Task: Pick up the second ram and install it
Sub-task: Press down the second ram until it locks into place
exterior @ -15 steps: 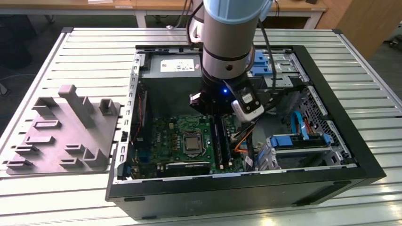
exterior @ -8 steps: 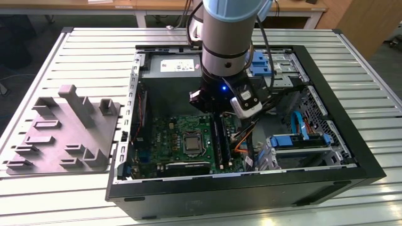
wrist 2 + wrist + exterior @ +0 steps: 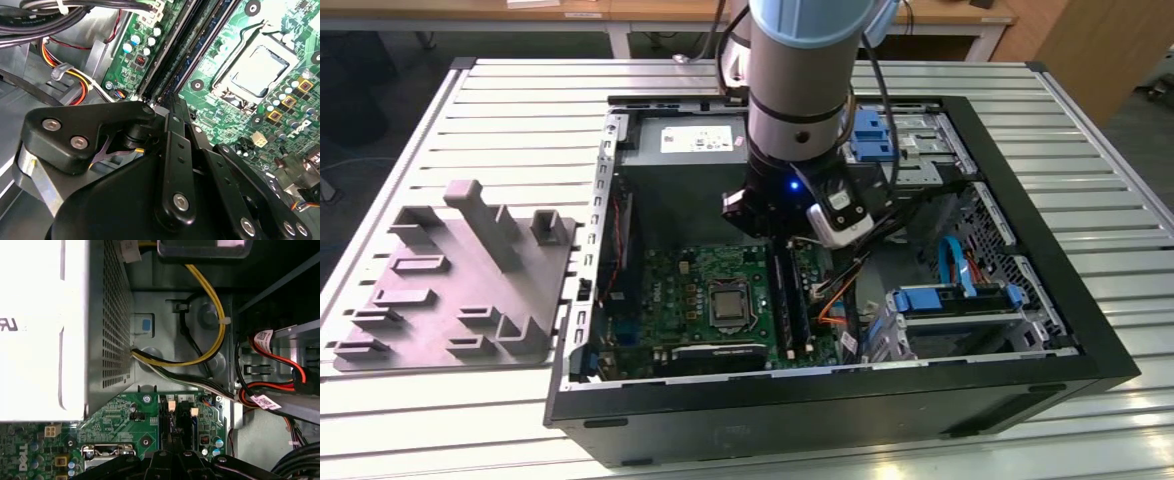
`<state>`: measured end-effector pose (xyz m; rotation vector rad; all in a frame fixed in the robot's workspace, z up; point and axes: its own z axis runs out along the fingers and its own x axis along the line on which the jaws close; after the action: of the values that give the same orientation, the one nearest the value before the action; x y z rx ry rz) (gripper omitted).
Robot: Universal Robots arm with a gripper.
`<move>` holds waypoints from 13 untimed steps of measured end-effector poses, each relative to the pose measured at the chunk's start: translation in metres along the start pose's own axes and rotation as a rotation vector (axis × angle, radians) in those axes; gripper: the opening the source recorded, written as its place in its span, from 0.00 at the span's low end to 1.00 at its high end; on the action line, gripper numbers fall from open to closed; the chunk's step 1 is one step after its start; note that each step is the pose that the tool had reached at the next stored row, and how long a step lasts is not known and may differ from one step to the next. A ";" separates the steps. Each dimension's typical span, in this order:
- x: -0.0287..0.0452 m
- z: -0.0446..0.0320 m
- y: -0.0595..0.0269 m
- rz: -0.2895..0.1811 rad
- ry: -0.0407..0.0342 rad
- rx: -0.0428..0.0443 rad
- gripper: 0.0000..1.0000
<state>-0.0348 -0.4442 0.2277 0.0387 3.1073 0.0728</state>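
On the slatted metal table (image 3: 507, 110), near its edge at the exterior view's left, lies a grey fixture block (image 3: 460, 285), close beside the open computer case (image 3: 1041, 270). The arm reaches down inside the case, between the grey power-supply box (image 3: 680, 145) at the far wall and the blue drive cage (image 3: 954, 300) at the exterior view's right, with little free room around. The gripper (image 3: 781, 238) stands over the motherboard (image 3: 687, 290), above the long black memory slots (image 3: 787, 295). The second ram (image 3: 187, 45) seems to stand in these slots, its long axis along them. The fingers (image 3: 175, 150) look drawn close together; whether they hold it cannot be told.
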 end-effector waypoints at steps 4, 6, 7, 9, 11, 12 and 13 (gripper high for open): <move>0.0000 0.0011 0.0004 0.000 -0.0001 -0.0002 0.10; 0.0001 0.0028 0.0004 0.000 0.0000 -0.0001 0.10; 0.0001 0.0030 0.0004 0.000 0.0001 0.0001 0.10; 0.0001 0.0033 0.0004 0.000 0.0000 0.0001 0.10; 0.0001 0.0035 0.0005 0.000 0.0000 0.0000 0.10; 0.0001 0.0035 0.0005 0.000 0.0001 0.0001 0.10; 0.0001 0.0039 0.0005 0.000 0.0000 -0.0001 0.10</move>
<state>-0.0348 -0.4435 0.2238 0.0387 3.1072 0.0730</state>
